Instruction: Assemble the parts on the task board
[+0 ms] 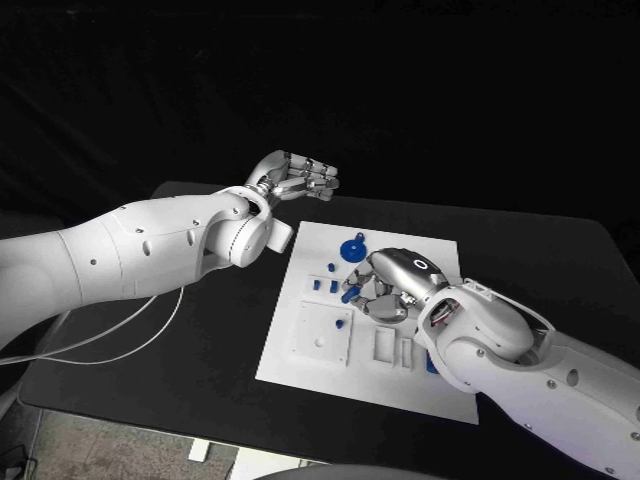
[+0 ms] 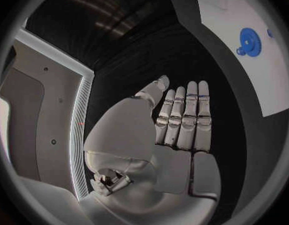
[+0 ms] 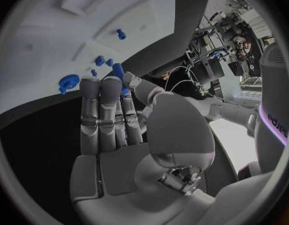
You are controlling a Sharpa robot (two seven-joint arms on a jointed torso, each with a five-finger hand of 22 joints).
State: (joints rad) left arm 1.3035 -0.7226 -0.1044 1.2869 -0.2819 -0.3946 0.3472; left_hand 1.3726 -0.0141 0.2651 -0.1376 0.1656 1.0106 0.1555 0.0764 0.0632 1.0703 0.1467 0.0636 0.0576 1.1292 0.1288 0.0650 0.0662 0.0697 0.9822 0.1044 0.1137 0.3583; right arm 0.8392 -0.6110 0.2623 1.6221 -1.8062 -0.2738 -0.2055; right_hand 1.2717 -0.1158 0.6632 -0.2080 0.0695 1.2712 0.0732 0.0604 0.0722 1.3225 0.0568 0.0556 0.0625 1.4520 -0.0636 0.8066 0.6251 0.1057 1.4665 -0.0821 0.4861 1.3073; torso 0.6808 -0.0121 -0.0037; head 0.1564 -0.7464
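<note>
The white task board (image 1: 320, 355) lies in the middle of the black bench (image 1: 551, 260). Small blue parts are seen on it: a round gear-like disc (image 1: 352, 248) near the far edge, and several small pegs (image 1: 317, 284) in the middle field, some of them standing in holes.

The right hand (image 1: 388, 283) is over the centre of the board, palm down. In the right wrist view a slim blue pin (image 3: 118, 71) is seen at the tips of its fingers (image 3: 110, 92) and thumb; it appears to be pinched there, though the contact is partly hidden.

The left hand (image 1: 294, 180) is raised beyond the board's far left corner, well apart from every part. Its fingers (image 2: 191, 115) are extended side by side and nothing is held.

Handling, as judged:
- The parts are taken to be light, rigid moulded plastic; no give is expected, and little force should be needed.
- The surfaces look smooth, so a pin may slip or rotate between metal fingertips if it is pinched off-centre.
- A pin is best taken across its shaft near the upper end, the lower end left free for the hole.
- The disc is best taken by its toothed rim, or by its raised hub.
- The board is thin and seemingly unclamped; it may slide under side load.
</note>
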